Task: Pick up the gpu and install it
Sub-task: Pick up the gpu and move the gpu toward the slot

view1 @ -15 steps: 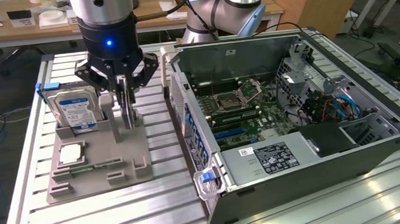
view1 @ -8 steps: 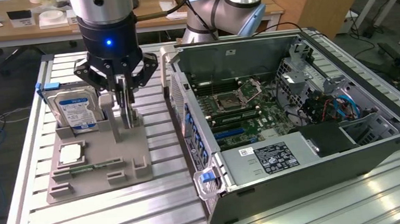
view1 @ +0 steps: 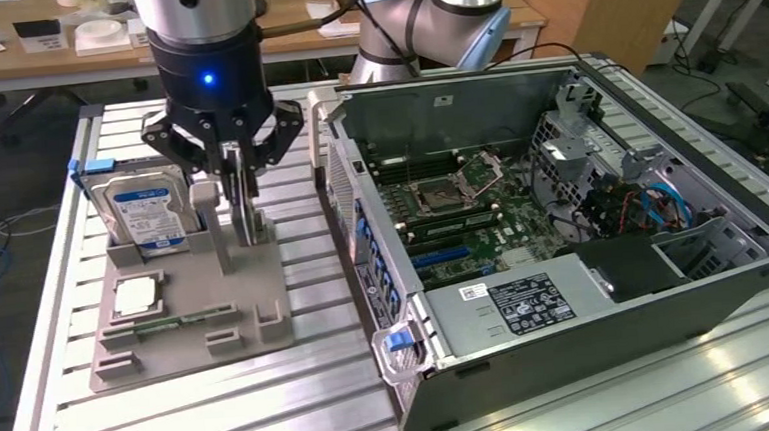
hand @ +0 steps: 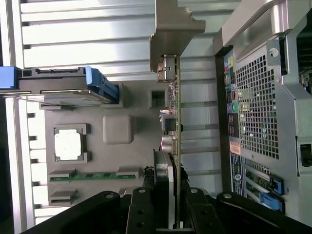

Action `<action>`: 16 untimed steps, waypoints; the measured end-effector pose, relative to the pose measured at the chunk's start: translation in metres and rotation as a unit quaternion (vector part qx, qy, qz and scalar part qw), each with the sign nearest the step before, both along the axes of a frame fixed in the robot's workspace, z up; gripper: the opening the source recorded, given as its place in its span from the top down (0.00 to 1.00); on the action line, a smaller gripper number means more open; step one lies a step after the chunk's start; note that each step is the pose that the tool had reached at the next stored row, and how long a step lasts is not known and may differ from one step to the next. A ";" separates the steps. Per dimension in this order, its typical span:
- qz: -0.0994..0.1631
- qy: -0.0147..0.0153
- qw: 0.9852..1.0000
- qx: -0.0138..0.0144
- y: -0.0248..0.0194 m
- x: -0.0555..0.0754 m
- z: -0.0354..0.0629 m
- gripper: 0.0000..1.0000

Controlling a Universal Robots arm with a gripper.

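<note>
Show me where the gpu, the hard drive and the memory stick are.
gpu (hand: 168, 123), wrist view, connector block on the card.
hard drive (view1: 144, 216), exterior view, its label.
memory stick (hand: 90, 175), wrist view, middle of green strip.

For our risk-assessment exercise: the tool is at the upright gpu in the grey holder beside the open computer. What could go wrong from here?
1. The tool grips the thin gpu along one narrow strip, so the card might tilt or slip when lifted.
2. The hard drive stands close by, so the tool's linkage could brush it.
3. The computer case wall is near, so the card could clip it.
</note>
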State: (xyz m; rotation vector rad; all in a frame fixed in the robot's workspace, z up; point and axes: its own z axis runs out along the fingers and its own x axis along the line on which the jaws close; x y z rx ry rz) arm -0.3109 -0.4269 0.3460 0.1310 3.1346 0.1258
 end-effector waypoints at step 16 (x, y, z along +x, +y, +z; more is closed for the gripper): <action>0.000 0.000 1.000 0.000 0.0000 0.000 0.0677 0.72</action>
